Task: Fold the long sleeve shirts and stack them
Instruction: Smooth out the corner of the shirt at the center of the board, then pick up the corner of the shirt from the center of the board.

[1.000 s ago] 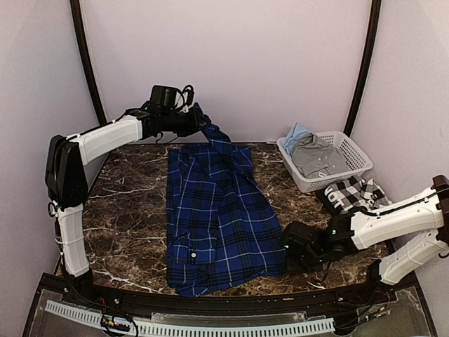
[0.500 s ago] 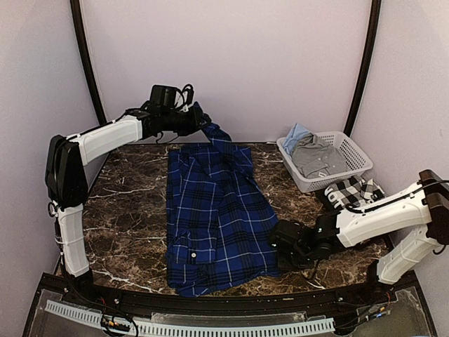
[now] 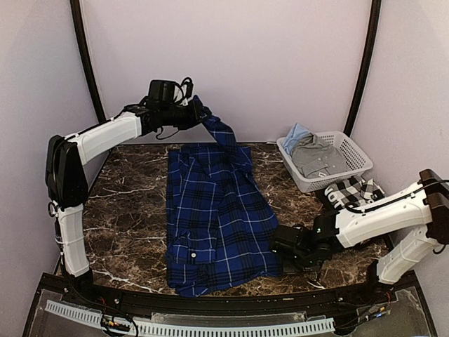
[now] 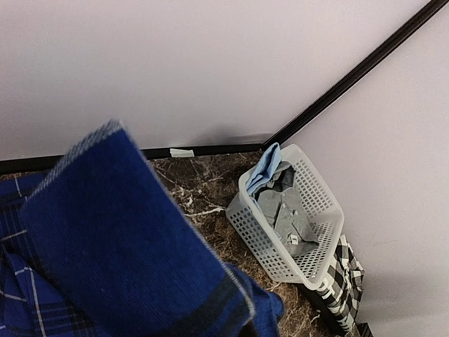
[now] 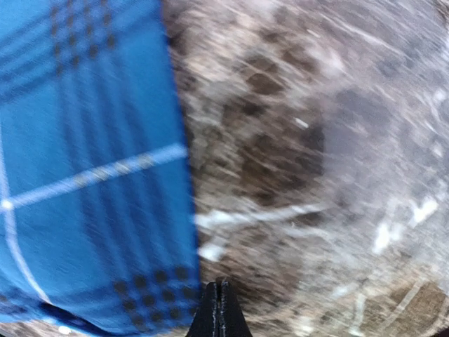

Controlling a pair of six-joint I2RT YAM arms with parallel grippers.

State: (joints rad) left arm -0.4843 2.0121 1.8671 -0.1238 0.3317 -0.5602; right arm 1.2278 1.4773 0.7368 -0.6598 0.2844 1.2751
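Note:
The royal blue plaid shirt [image 3: 217,210] lies spread on the marble table [image 3: 133,210]. My left gripper [image 3: 198,116] is shut on its far top corner and holds that cloth above the table's back edge; the lifted blue cloth [image 4: 119,246] fills the lower left of the left wrist view and hides the fingers. The black-and-white check shirt [image 3: 354,192] lies crumpled at the right, also in the left wrist view [image 4: 344,288]. My right gripper [image 3: 278,244] is low at the blue shirt's right hem [image 5: 91,175], fingers [image 5: 220,312] pressed together, empty, over bare marble beside the edge.
A white plastic basket [image 3: 354,160] with grey and light blue clothes stands at the back right, also in the left wrist view [image 4: 273,242]. Purple walls close in the back and sides. A black rail runs along the near edge.
My left gripper has lifted the shirt's top corner a little higher. My right arm has moved left along the table to the shirt's right hem.

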